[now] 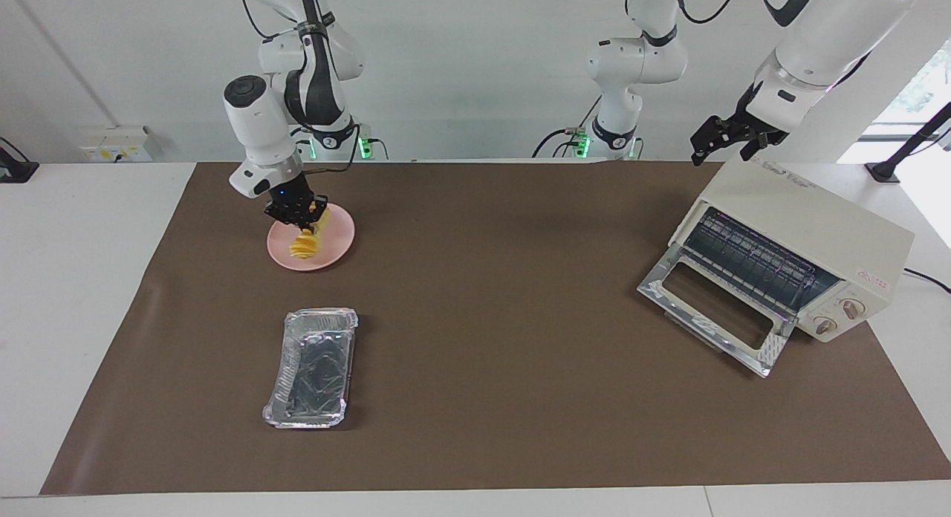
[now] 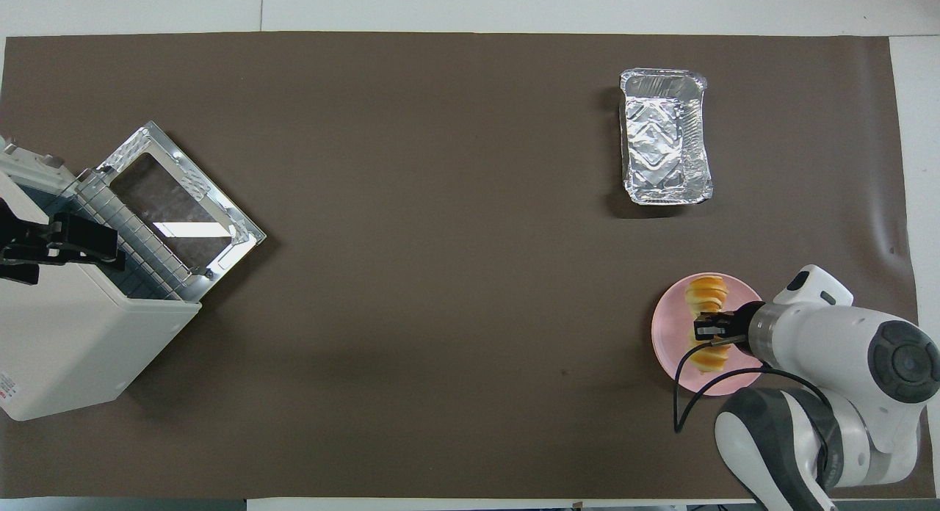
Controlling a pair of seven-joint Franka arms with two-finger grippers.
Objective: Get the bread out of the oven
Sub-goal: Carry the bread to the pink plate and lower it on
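Observation:
The yellow-orange bread (image 1: 307,241) lies on a round pink plate (image 1: 340,240) at the right arm's end of the table. My right gripper (image 1: 300,215) is down on the loaf's middle and shut on it; the bread also shows in the overhead view (image 2: 707,293), with the gripper (image 2: 711,326) across it. The cream-white oven (image 1: 806,231) stands at the left arm's end with its glass door (image 1: 709,309) dropped open and its dark rack (image 1: 750,261) bare. My left gripper (image 1: 724,142) hangs open and empty over the oven's top (image 2: 73,335).
An empty crinkled foil tray (image 1: 312,368) sits on the brown mat, farther from the robots than the plate. The plate (image 2: 667,343) lies close to the right arm's base. The open oven door (image 2: 183,203) juts out over the mat.

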